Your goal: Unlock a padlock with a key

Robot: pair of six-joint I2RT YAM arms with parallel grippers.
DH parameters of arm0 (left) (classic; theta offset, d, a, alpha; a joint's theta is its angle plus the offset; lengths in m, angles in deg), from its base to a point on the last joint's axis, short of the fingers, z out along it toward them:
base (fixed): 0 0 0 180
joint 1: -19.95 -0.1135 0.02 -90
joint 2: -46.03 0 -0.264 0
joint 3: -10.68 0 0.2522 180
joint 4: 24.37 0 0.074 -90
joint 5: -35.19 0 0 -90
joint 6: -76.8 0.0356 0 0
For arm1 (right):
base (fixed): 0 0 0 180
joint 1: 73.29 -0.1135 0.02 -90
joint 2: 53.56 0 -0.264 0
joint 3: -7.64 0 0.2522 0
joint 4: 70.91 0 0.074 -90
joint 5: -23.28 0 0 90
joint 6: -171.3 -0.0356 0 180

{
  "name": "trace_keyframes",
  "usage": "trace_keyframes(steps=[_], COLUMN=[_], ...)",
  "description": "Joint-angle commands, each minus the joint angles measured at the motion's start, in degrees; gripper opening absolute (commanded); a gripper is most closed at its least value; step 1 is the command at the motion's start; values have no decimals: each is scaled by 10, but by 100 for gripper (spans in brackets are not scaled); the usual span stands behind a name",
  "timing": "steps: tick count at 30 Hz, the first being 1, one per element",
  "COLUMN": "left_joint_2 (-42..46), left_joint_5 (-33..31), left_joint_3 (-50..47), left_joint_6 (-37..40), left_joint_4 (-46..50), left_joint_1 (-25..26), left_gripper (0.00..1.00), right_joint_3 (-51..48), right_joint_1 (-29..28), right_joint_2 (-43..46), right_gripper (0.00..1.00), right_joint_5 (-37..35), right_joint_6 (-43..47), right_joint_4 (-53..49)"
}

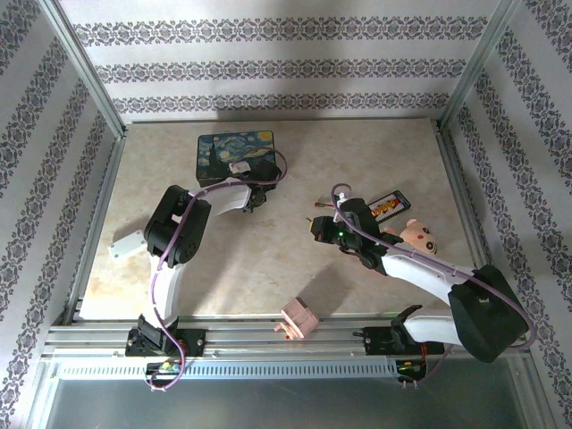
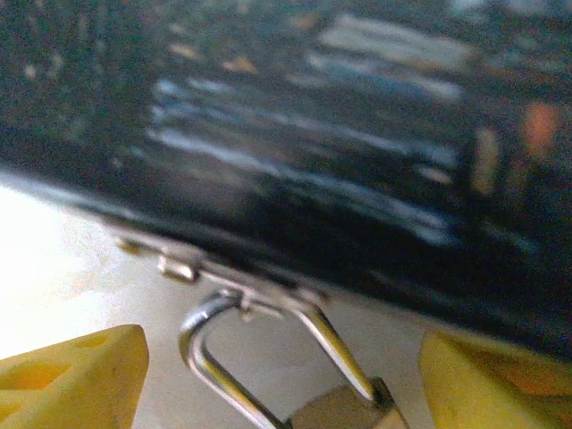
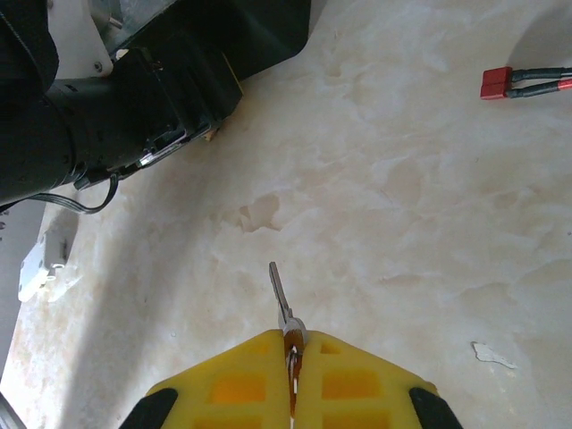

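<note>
Straddling padlock (image 2: 344,413), left pincer (image 2: 284,384); key (image 3: 280,290) pinched

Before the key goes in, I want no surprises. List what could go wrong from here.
1. The padlock sits hooked by its shackle at the painted box's clasp, loose between the open left gripper fingers; closing off-centre could swing it aside.
2. The right gripper pinches the key at its head only; pushing into the lock may twist it.
3. The keyhole is not visible, so alignment is uncertain.
</note>
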Motion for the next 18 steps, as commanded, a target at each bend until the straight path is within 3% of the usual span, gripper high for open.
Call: trace_keyframes(steps=[1, 6, 18], left_joint_2=[-6, 9, 24], left_joint_5=[-3, 10, 36], left_joint_3=[4, -23, -46], left_joint_6=[-14, -12, 19], left_joint_4=[-1, -15, -61], left_joint_1=[-12, -15, -15], left_gripper=[78, 75, 53], right_joint_3=[17, 23, 24], right_joint_1=[7, 7, 7], right_joint_2=[-8, -19, -22], right_gripper=[0, 0, 0], right_joint_5=[11, 17, 23], right_joint_6=[-9, -12, -12], right_joint_4=[-2, 2, 6])
